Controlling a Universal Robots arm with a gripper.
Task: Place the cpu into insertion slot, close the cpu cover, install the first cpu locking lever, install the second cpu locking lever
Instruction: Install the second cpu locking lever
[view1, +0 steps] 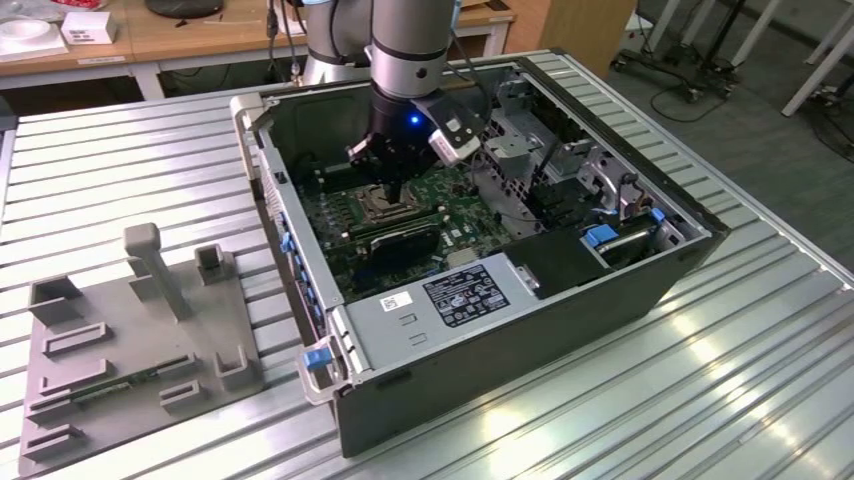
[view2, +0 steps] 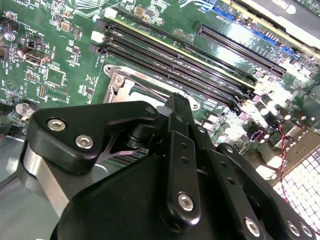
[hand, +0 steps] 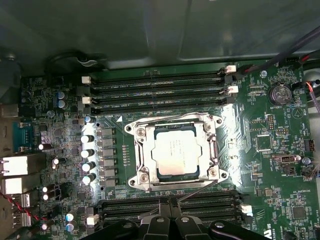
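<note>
The cpu (hand: 178, 155) sits in the slot (hand: 141, 176) under the closed cover (hand: 212, 150). Step in hand, judged: first lever (hand: 197, 189). Tool (hand: 170, 216) hovers just beside the socket; fingers are shut on nothing. Lever needs pressing down and hooking.
</note>
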